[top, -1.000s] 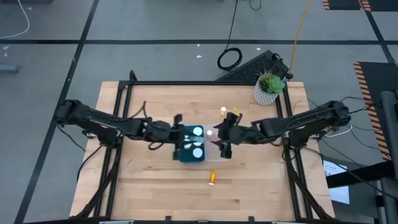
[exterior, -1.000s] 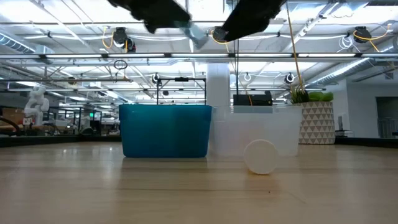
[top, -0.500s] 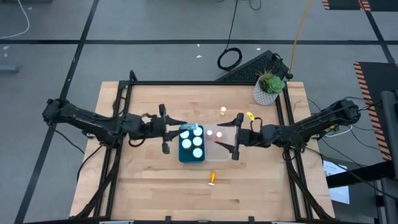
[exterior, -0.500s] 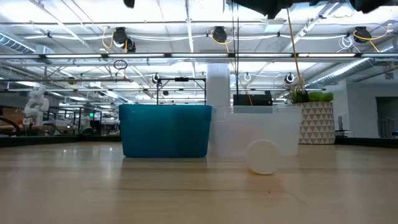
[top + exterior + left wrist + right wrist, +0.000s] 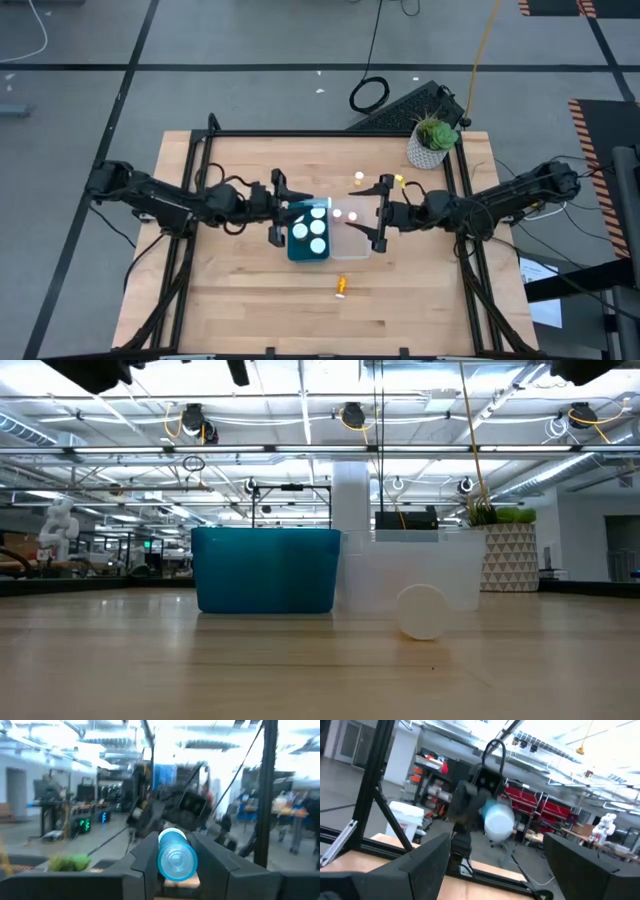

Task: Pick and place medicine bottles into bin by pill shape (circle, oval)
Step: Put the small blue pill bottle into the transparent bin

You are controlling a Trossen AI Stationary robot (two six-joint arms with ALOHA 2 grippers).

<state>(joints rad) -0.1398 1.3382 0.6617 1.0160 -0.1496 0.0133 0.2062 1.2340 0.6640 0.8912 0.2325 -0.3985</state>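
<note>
One teal bottle [image 5: 177, 856] sits clamped across its round body in the left claw [image 5: 277, 208], held in the air just beside the teal bin [image 5: 296, 250], whose white-capped contents show from above. The right claw [image 5: 381, 214] hangs spread wide and empty at the far side of the clear bin [image 5: 358, 246], which stands touching the teal one. Two more bottles are loose on the surface [image 5: 240, 300]: an amber bottle [image 5: 341, 286] lying on its side in front of the bins, its white cap [image 5: 420, 612] facing the low camera, and a small white-capped one behind the bins. These are probably light, stiff plastic with smooth, slippery walls, so a firm squeeze should do no harm. A lying bottle will likely roll if nudged, so it is best pinched across the middle of its body, with the fingers either side of the cylinder and clear of the cap.
</note>
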